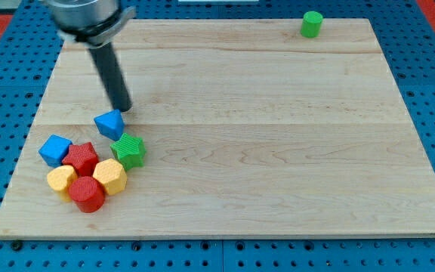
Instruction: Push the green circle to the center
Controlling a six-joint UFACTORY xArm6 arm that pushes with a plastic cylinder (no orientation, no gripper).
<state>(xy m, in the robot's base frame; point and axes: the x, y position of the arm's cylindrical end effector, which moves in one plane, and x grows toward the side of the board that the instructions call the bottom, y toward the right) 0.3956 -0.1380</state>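
The green circle (312, 23), a short green cylinder, stands at the view's top right, near the board's top edge. My tip (124, 108) is at the view's left, far from the green circle. It sits just above and to the right of a blue triangular block (109, 123), very close to it.
A cluster lies at the view's lower left: a green star-like block (129, 150), a blue cube (54, 149), a red star-like block (81, 158), two yellow blocks (61, 180) (109, 175) and a red cylinder (87, 193). The wooden board (278, 151) rests on a blue perforated table.
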